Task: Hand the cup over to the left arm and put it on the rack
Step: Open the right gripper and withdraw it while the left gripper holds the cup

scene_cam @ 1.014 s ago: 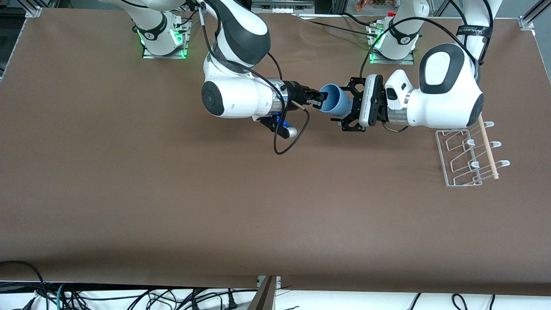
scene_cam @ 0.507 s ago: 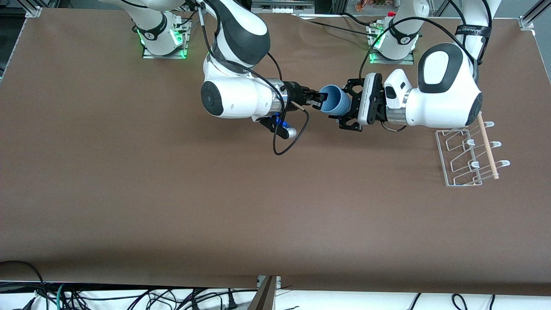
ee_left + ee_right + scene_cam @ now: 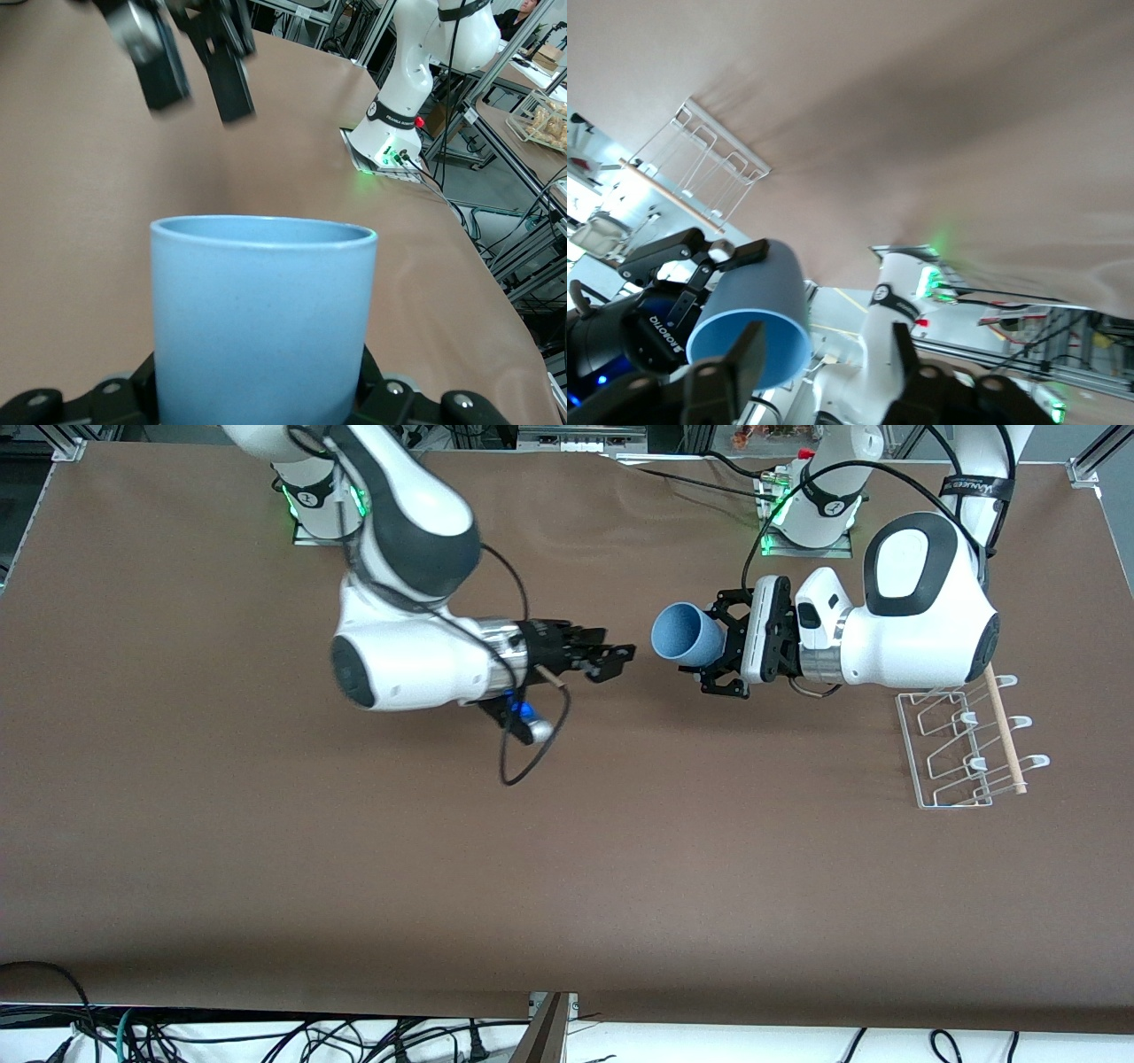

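Handover done: the left gripper (image 3: 722,646) clamped the cup (image 3: 684,633); the right gripper (image 3: 611,657), fingers spread, held nothing; the rack (image 3: 961,740) remained unfilled.

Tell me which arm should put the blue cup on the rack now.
Left. The left gripper already grips the small light-blue plastic cup, and the white wire rack stands at that arm's end of the table. The right gripper is open, apart from the cup and farther from the rack.
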Controlling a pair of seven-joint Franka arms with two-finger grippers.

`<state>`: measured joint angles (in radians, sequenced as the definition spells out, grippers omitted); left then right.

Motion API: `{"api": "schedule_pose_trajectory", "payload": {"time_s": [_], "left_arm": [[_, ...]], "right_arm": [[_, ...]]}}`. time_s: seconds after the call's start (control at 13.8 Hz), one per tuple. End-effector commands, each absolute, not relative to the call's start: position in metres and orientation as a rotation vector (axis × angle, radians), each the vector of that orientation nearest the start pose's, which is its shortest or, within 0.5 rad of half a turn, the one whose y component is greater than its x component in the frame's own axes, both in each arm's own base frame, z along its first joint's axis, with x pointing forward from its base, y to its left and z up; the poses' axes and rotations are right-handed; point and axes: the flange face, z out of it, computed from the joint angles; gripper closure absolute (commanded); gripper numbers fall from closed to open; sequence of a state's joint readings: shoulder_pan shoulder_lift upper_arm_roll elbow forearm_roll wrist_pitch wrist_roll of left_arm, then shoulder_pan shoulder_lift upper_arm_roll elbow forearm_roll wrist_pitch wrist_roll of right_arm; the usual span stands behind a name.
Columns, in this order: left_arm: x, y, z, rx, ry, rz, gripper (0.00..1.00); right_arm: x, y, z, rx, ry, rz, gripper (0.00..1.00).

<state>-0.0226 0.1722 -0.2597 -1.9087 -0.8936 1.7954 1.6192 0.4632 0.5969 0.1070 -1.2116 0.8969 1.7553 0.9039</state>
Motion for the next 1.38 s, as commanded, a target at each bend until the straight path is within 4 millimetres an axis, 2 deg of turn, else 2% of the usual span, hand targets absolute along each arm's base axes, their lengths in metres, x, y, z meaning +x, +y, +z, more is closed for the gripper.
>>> {"api": "schedule_pose_trajectory", "payload": {"time_s": [0.0, 0.14, 0.36, 0.58, 0.72, 0.8, 0.94, 1.23, 1.3], "left_arm": [[0.541, -0.213, 0.44, 1.606, -1.666, 0.409, 0.97], [0.548, -0.209, 0.452, 1.693, -1.71, 0.337, 0.98], [0.549, -0.201, 0.456, 1.78, -1.77, 0.217, 0.99], [0.552, -0.184, 0.451, 1.89, -1.859, 0.091, 0.99], [0.554, -0.166, 0.446, 1.966, -1.935, -0.03, 0.99], [0.554, -0.156, 0.446, 2.019, -1.968, -0.119, 0.99], [0.56, -0.138, 0.45, 2.161, -2.043, -0.268, 0.99], [0.56, -0.107, 0.448, 2.407, -2.156, -0.725, 0.98], [0.561, -0.099, 0.445, 2.488, -2.155, -0.86, 0.97]], "right_arm": [[0.587, 0.39, 0.492, -2.403, 0.583, 0.806, 0.01], [0.586, 0.35, 0.519, -2.528, 0.487, 0.736, 0.01], [0.589, 0.271, 0.545, -2.634, 0.419, 0.73, 0.01], [0.589, 0.171, 0.582, -2.738, 0.332, 0.636, 0.01], [0.595, 0.115, 0.582, -2.789, 0.3, 0.601, 0.01], [0.597, 0.1, 0.583, -2.814, 0.295, 0.581, 0.01], [0.594, 0.087, 0.587, -2.891, 0.237, 0.547, 0.01], [0.59, 0.078, 0.581, -2.948, 0.172, 0.554, 0.01], [0.582, 0.075, 0.58, -2.962, 0.169, 0.533, 0.01]]}}
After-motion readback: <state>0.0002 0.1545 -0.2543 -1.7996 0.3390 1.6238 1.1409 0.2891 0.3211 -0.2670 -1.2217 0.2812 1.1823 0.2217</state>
